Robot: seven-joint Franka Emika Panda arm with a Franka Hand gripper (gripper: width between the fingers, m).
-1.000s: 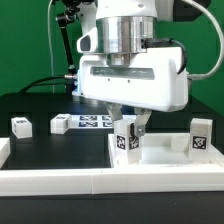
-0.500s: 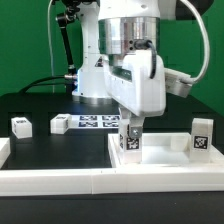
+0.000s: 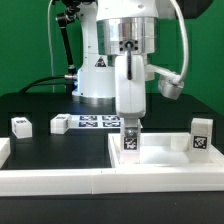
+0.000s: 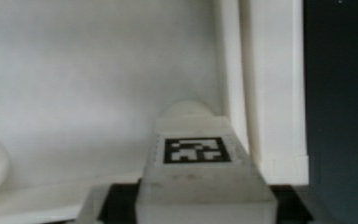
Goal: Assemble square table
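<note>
Your fingers point(image 3: 130, 125) are clamped on a leg point(image 3: 129, 143), one on each side, and they hold it upright with its tag facing the exterior camera. That leg is over the tabletop point(image 3: 165, 158), near its corner on the exterior view's left; you can't tell whether it touches. A second leg point(image 3: 200, 136) stands upright at the exterior view's right of the tabletop. A third leg point(image 3: 20, 125) and a fourth leg point(image 3: 58, 124) lie on the black surface point(image 3: 40, 148), near the marker board point(image 3: 95, 122).
</note>
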